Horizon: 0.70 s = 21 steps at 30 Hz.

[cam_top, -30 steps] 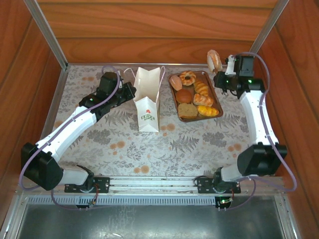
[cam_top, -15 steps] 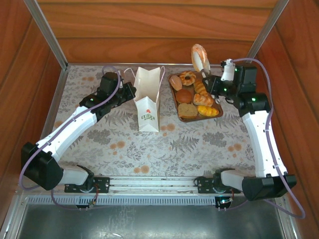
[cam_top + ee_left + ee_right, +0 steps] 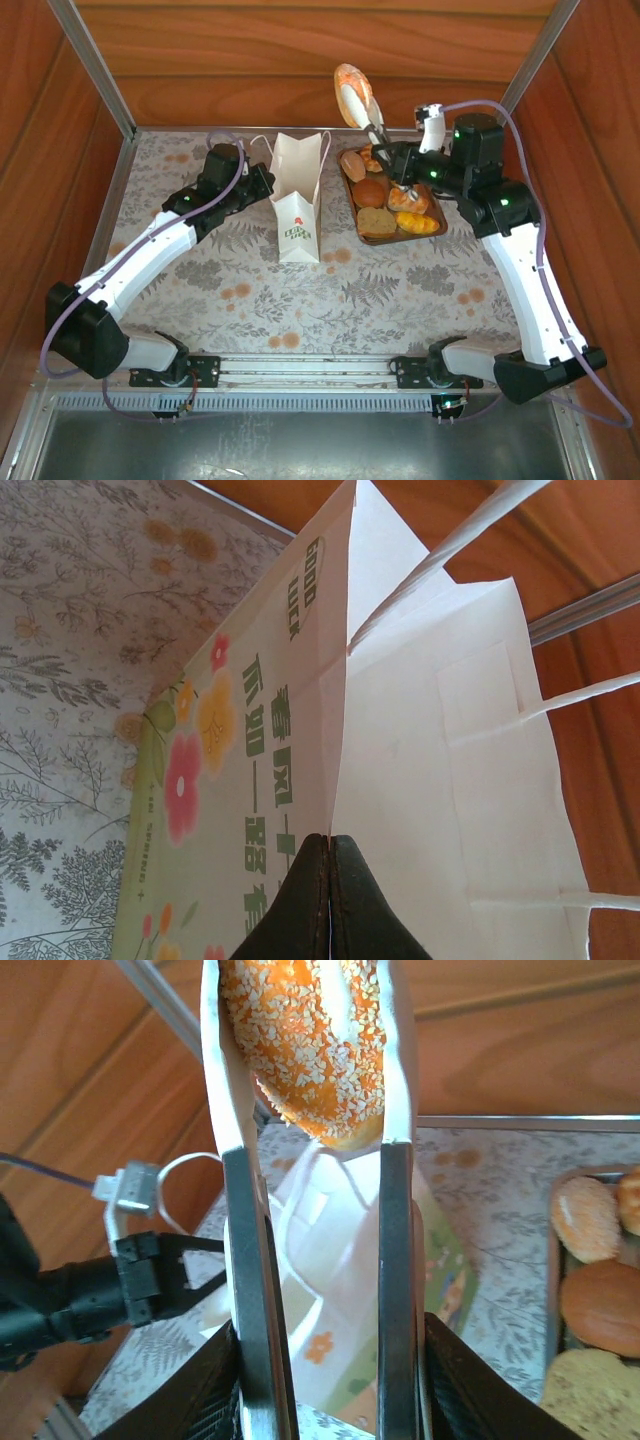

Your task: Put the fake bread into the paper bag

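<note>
The right gripper (image 3: pixel 368 118) pinches one seeded fake bread (image 3: pixel 352 88) by its flanks. It is likely light, stiff and slick. The paper bag (image 3: pixel 298 200) at eight o'clock looks flimsy — left gripper (image 3: pixel 330 885) clamps its rim.

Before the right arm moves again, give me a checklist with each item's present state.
1. Grip: right pincer clamps the sesame-topped bread between both fingers: ok.
2. Hold: left pincer is shut on the edge of the paper bag: ok.
3. Bag stands upright with its mouth open: ok.
4. Bread is over the bag mouth: not ok; the top view shows it toward the tray side.
5. Cord handles are clear of the drop path: cannot tell.
6. Other pastries lie on the tray: ok.
</note>
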Each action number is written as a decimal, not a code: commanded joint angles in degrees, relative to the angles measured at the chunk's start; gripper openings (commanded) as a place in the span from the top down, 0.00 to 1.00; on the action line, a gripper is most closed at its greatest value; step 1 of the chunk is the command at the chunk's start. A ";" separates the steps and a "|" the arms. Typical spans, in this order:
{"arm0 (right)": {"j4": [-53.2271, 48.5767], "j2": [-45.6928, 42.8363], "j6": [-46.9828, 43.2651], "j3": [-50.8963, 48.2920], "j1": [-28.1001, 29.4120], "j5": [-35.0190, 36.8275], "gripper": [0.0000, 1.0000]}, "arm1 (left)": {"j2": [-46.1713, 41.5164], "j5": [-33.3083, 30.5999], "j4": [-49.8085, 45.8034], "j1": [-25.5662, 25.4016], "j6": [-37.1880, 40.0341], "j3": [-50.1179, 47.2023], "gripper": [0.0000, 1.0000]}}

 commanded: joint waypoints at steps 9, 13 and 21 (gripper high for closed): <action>6.69 4.80 2.99 3.11 8.58 -0.95 0.60 | 0.60 -1.18 0.68 -0.83 1.24 1.90 1.00; 5.65 7.42 2.24 4.23 11.43 0.97 0.60 | 0.60 -1.22 0.74 -0.83 1.35 1.99 1.00; 4.29 10.13 0.96 2.86 13.77 6.64 0.60 | 0.50 -1.32 0.76 -0.99 1.44 1.98 1.00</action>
